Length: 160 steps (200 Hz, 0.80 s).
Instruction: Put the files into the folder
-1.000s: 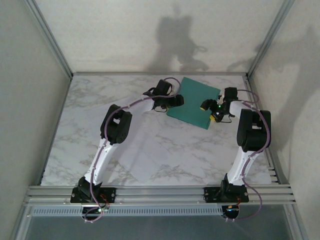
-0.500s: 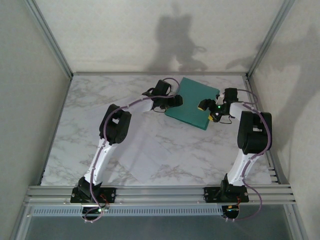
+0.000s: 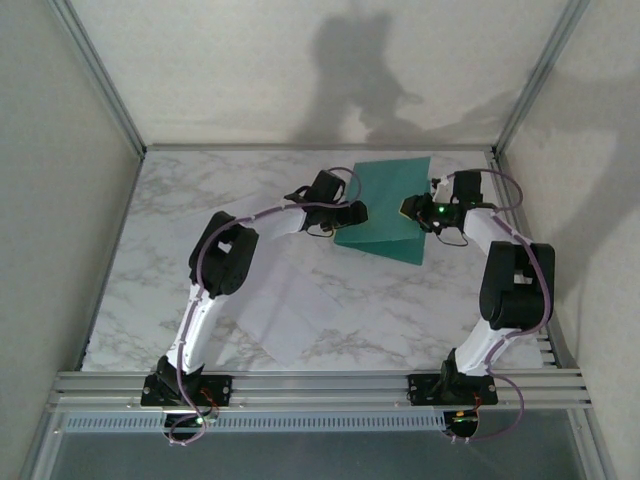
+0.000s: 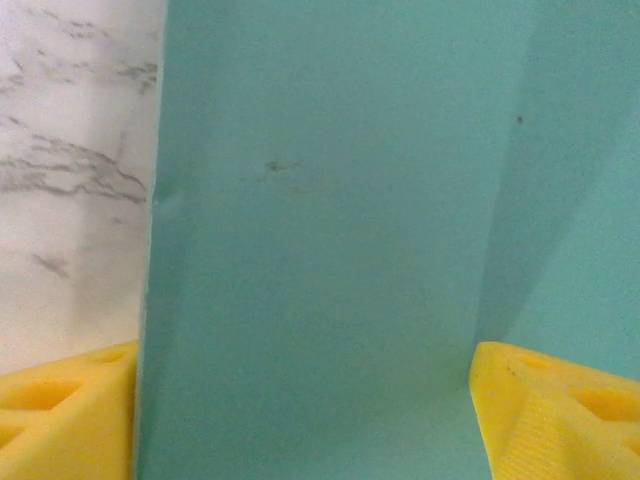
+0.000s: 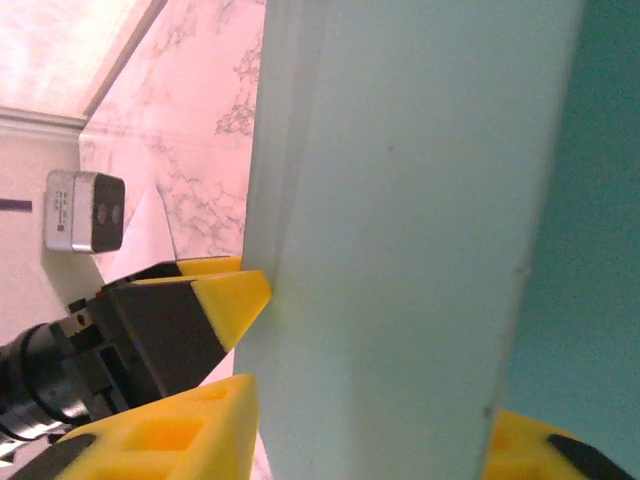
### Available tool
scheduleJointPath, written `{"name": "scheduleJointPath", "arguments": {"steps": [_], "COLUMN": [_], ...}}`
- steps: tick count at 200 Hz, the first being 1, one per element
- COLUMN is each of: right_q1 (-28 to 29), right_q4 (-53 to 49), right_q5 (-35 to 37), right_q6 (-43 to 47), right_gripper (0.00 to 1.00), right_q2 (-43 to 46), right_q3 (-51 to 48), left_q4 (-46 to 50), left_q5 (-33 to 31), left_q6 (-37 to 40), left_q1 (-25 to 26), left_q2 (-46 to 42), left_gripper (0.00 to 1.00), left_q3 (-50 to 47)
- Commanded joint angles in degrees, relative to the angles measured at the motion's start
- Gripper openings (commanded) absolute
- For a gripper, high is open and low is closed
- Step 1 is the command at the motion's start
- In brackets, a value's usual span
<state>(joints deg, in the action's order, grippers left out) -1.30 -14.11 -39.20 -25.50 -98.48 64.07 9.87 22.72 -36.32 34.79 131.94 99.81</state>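
Observation:
The teal-green folder (image 3: pixel 385 210) lies at the back middle of the marble table, its upper leaf raised and tilted. My right gripper (image 3: pixel 413 208) is closing on that leaf's right edge. In the right wrist view the pale leaf (image 5: pixel 400 250) runs between the yellow fingers (image 5: pixel 180 430) of this gripper (image 5: pixel 370 420). At the folder's left edge my left gripper (image 3: pixel 352 212) stands open. In the left wrist view the teal card (image 4: pixel 320 230) lies between that gripper's (image 4: pixel 320 420) fingers (image 4: pixel 560 410). The files, thin white sheets (image 3: pixel 285 305), lie flat nearer the front.
Metal frame posts and grey walls (image 3: pixel 60 200) close in the table on three sides. The left arm's fingertips (image 5: pixel 235 295) and wrist camera (image 5: pixel 85 210) sit close to the raised leaf. An aluminium rail (image 3: pixel 320 385) runs along the near edge.
The right gripper is closing on the folder's upper leaf and has lifted it, so the leaf now stands tilted up. The left gripper has stayed open by the left edge.

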Motion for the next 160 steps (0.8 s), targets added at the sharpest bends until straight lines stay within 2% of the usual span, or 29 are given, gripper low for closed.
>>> {"name": "scheduleJointPath", "arguments": {"steps": [1,45,85,160], "right_q1": [0.42,0.42,0.42,2.96], "right_q4": [-3.19,-10.52,-20.29,-38.57], "right_q5": [0.72,5.80,10.62,18.94], "right_q6": [2.69,6.72,11.29,21.72], "right_gripper": [0.30,0.11,0.01,0.01], "right_q2": [3.37,8.30,10.44,14.98], "right_q3": [-0.44,0.97,5.43,17.21], "left_q4": [-2.81,-3.58,-1.05,2.19], "left_q5": [-1.33,-4.36,-9.15,-13.97], "left_q6": [-1.86,-2.88,-2.05,-0.53], "left_q1": [1.51,1.95,1.77,0.31], "left_q2": [-5.40,-11.59,-17.86,-27.87], "left_gripper": [0.78,0.79,0.81,0.83], "left_q3": [-1.79,-6.84,-10.09,-15.66]}}
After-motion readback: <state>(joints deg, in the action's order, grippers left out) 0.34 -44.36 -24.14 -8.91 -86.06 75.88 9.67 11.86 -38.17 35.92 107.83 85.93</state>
